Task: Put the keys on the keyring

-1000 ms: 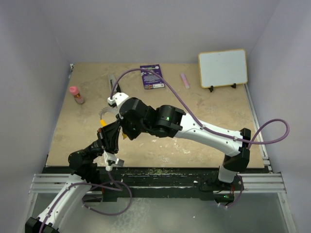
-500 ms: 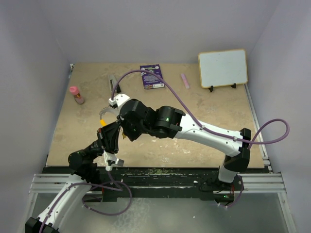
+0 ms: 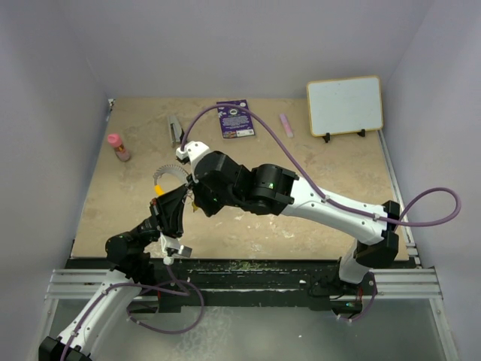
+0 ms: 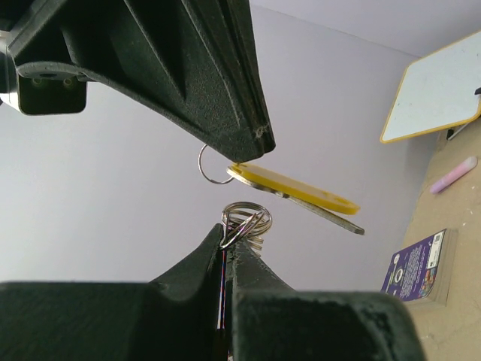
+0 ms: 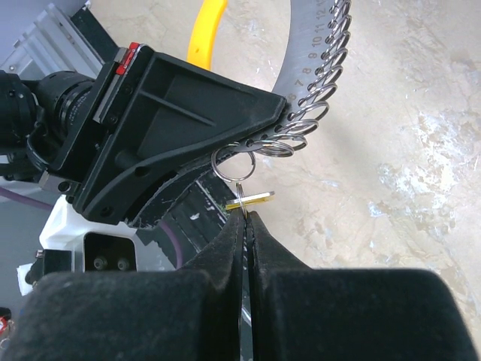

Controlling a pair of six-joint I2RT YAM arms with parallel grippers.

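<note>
My left gripper (image 4: pixel 228 239) is shut on the keyring (image 4: pixel 246 221), a silvery coil of wire loops at its fingertips. In the right wrist view the keyring (image 5: pixel 312 105) is a curved grey numbered band edged with several wire loops, running from the left gripper (image 5: pixel 259 134). My right gripper (image 5: pixel 246 214) is shut on a yellow-headed key (image 5: pixel 250 199) with a small ring (image 5: pixel 233 164) at its top, close by the loops. The key (image 4: pixel 297 194) hangs just beside the keyring, apart from it. From above, the two grippers (image 3: pixel 179 201) (image 3: pixel 197 197) meet mid-air beside the keyring's arc (image 3: pixel 168 171).
A grey-and-black oblong tool (image 3: pixel 176 128), a pink-capped bottle (image 3: pixel 116 147), a purple card (image 3: pixel 235 119), a pink stick (image 3: pixel 286 125) and a whiteboard (image 3: pixel 344 105) lie toward the back of the tan table. Lilac walls enclose three sides.
My right arm has swung a little to the right and its wrist has turned. The keyring's arc and the grey tool now show from above. The left arm has held still.
</note>
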